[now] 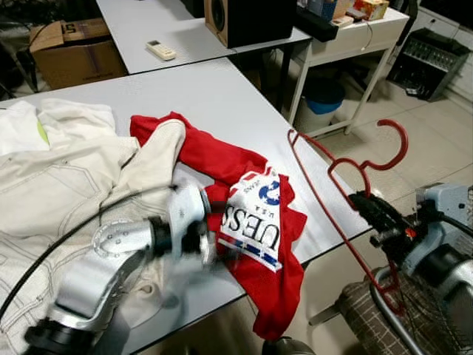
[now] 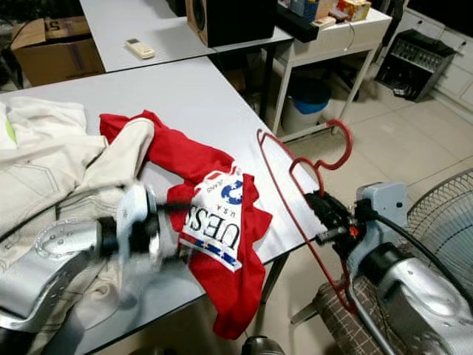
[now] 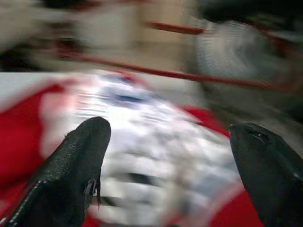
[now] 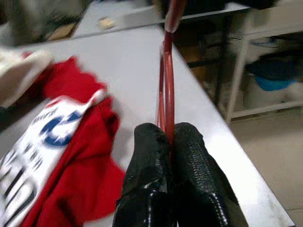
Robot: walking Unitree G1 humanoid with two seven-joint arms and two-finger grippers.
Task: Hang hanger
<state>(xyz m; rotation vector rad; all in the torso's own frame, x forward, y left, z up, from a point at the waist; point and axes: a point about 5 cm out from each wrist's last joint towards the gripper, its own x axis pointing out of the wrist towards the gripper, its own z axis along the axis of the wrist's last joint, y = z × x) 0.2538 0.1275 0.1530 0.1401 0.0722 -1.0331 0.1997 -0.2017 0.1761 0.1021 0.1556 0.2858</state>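
Your right gripper (image 1: 362, 200) is off the front right edge of the grey surface (image 1: 214, 96), and its jaws are clamped together on the wire of the red hanger (image 1: 347, 166). In the right wrist view the two black fingers (image 4: 189, 146) press on either side of the red wire. The hanger is held in the air beside the surface, tilted, with its hook (image 1: 395, 140) uppermost and pointing away from you and its long bottom wire running down towards the floor.

Your left gripper (image 3: 170, 142) is over the red T-shirt (image 1: 259, 222), which lies crumpled on the surface with its white printed panel facing up and its lower part draped over the front edge. The jaws are wide apart, one finger (image 3: 78, 161) on each side of the printed panel; both this wrist view and the left wrist in the head views are blurred, so you cannot tell whether the fingertips touch the cloth.

To the left of the shirt lies a heap of cream-white clothing (image 1: 59, 177), one sleeve lapping over the red cloth. Farther back, a second grey surface carries a remote control (image 1: 160, 49) and a dark speaker box (image 1: 247, 18). A cardboard box (image 1: 74, 52) stands on the floor at the far left, and a fan's wire grille (image 2: 443, 222) sits low on your right.
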